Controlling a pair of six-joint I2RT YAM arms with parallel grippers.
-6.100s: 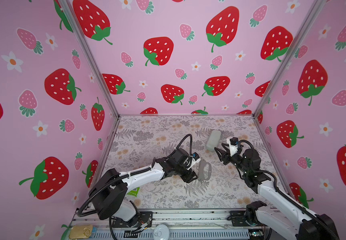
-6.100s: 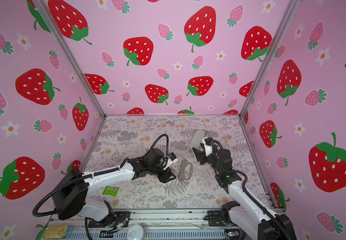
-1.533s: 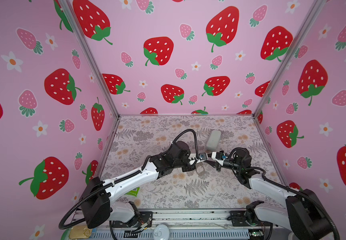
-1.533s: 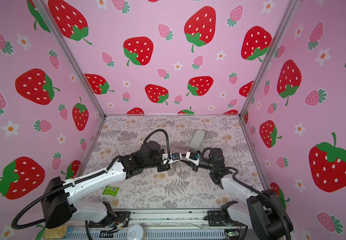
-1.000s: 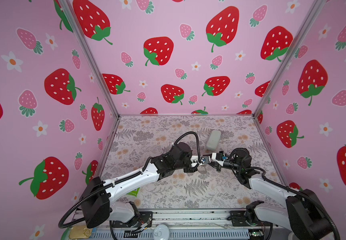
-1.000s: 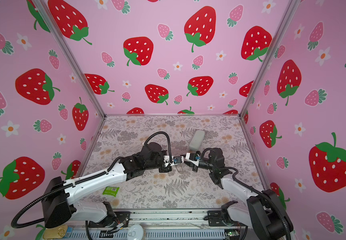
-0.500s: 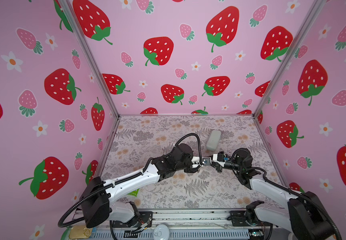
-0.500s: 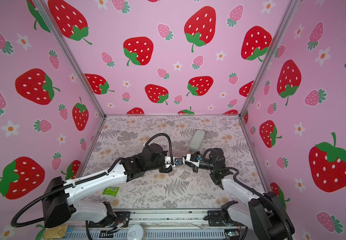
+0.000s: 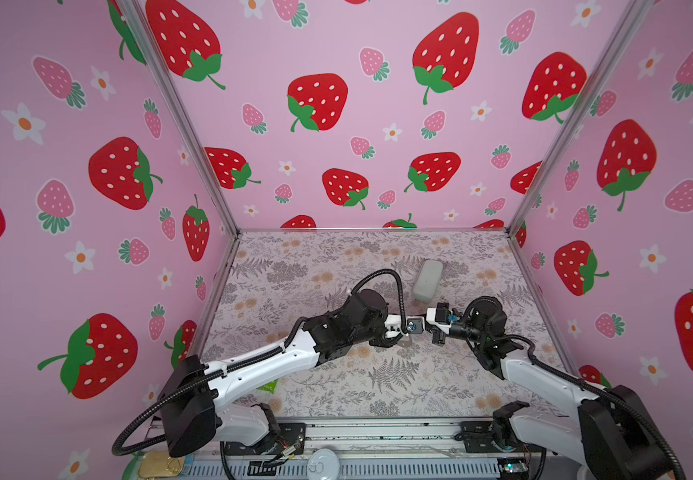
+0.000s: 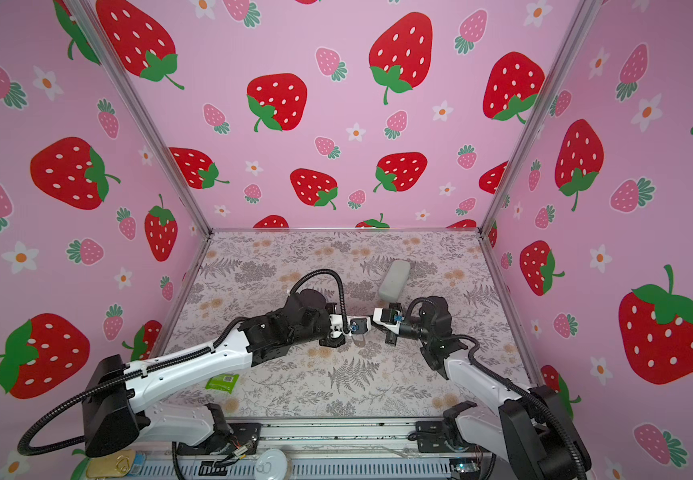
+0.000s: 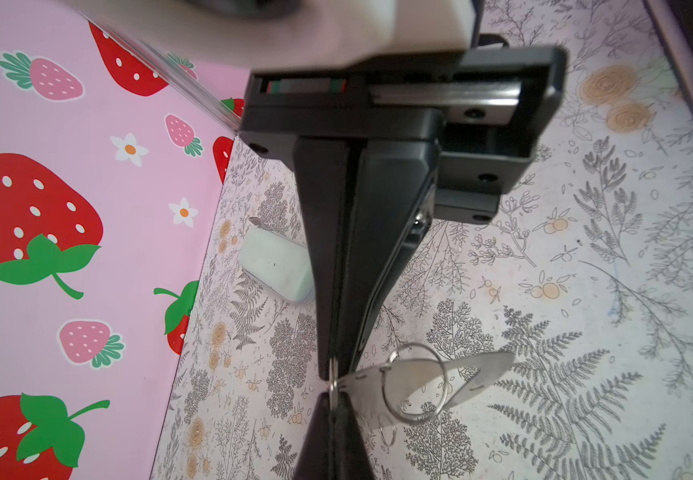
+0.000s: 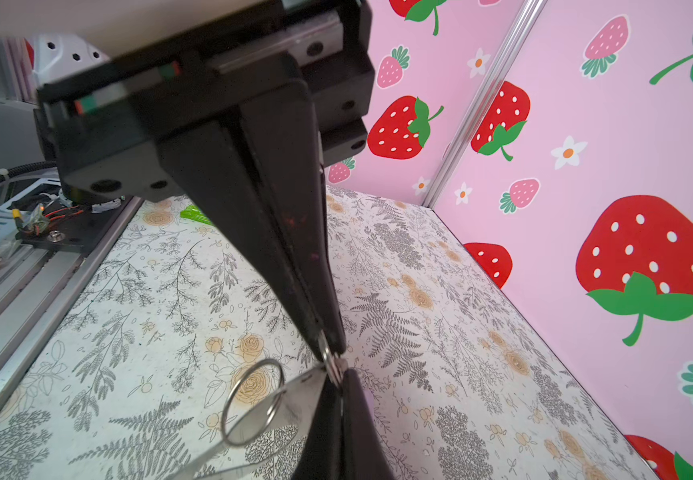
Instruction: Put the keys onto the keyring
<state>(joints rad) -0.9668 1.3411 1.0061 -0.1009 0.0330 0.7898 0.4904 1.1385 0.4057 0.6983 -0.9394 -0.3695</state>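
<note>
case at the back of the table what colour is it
Pale grey-green case, clearest in the left wrist view.

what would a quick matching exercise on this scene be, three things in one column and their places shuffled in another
Things: 1 case; 2 packet; 3 keyring
Places: A front left of the table; B pinched where left gripper and right gripper meet; C lying toward the back, right of centre
Pairs: 1-C; 2-A; 3-B

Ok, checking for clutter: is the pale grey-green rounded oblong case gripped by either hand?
No, the case lies free on the floral-patterned table.
</note>
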